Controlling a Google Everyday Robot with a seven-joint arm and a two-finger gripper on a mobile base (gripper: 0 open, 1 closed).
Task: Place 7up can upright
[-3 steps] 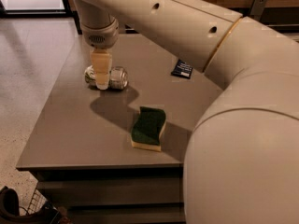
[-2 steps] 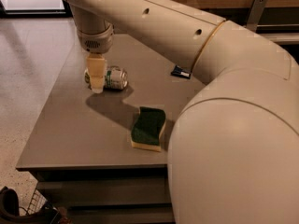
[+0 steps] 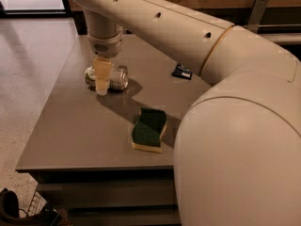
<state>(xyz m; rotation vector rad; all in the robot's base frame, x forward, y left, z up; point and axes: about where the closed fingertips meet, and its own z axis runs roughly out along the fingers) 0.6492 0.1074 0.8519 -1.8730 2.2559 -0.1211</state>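
The 7up can (image 3: 117, 78) lies on its side on the grey table (image 3: 70, 131), near the far left part, with a shiny silver end facing right. My gripper (image 3: 102, 79) hangs straight down from the cream arm (image 3: 155, 22) and sits right over the can's left half, still a little above the table top. It hides the can's middle and part of its left end.
A green and yellow sponge (image 3: 149, 129) lies near the table's front middle. A dark blue flat packet (image 3: 181, 72) lies at the back right. The arm's large cream body (image 3: 240, 154) fills the right foreground. The table's left edge meets a speckled floor (image 3: 23, 79).
The gripper has come down a little onto the can. The arm has swung and fills more of the right side. The can stays lying in the same spot.
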